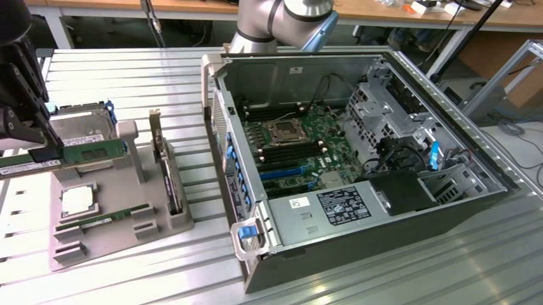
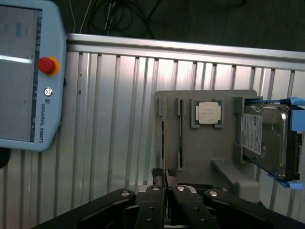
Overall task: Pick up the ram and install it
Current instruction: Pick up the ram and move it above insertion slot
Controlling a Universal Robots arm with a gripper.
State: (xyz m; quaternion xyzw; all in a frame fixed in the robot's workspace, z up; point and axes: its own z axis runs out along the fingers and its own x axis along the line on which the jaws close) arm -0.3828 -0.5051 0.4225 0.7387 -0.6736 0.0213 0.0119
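The ram (image 1: 85,154) is clamped in my nearly closed pincer (image 1: 51,151) at the grey holder (image 1: 110,238) on the counter (image 1: 110,76), to the exterior view's left of the open computer case (image 1: 382,254). In the wrist view, its thin edge (image 2: 164,143) runs between my fingertips (image 2: 156,175).

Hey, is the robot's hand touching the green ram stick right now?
Touching. In the wrist view the hand is shut on the ram, pinching its thin edge from both sides with no gap showing.
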